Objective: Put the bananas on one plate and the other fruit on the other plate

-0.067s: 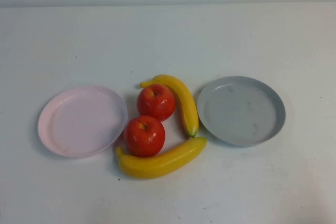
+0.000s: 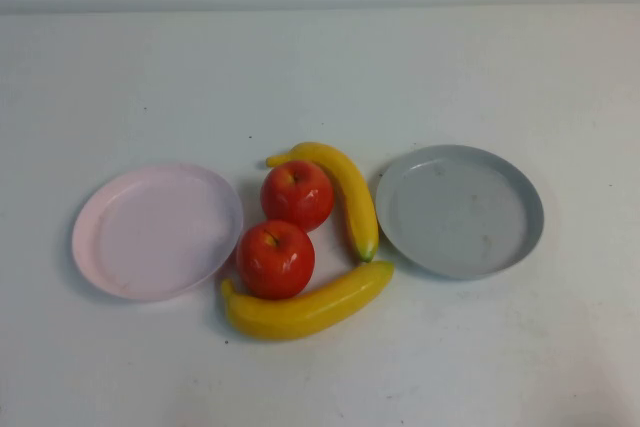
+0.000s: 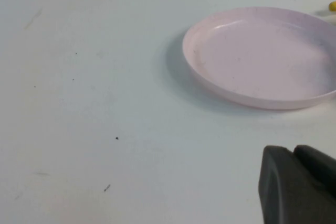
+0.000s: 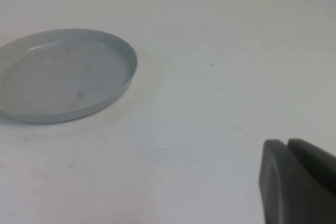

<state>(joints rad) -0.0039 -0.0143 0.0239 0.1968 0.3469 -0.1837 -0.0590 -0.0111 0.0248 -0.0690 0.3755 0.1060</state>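
A white table [image 2: 320, 67] carries all the fruit and both plates, seen from the high camera. The pink plate [image 2: 157, 231] lies on the left and the grey plate [image 2: 460, 210] on the right, well apart, with the fruit bunched between them. Neither plate holds anything.

Two red apples sit one behind the other. The far apple [image 2: 297, 194] touches or nearly touches the near apple [image 2: 275, 259], and the near one lies just beside the pink plate's rim. One banana [image 2: 345, 192] curves along the right side of the far apple, its greenish tip pointing toward the camera and ending close to the grey plate. The other banana [image 2: 305, 309] lies across the front, curling under the near apple, and its right end almost meets the first banana's tip.

Neither arm shows in the high view. The left gripper [image 3: 299, 187] appears only in its own wrist camera, as a dark shape with its fingers pressed together and nothing between them, hanging over bare table near the pink plate [image 3: 262, 56]. The right gripper [image 4: 299, 182] looks the same in its wrist camera: closed, empty, over bare table some way from the grey plate [image 4: 65, 74]. A small yellow speck at the edge of the left wrist view is probably a banana tip, though too little shows to be sure.
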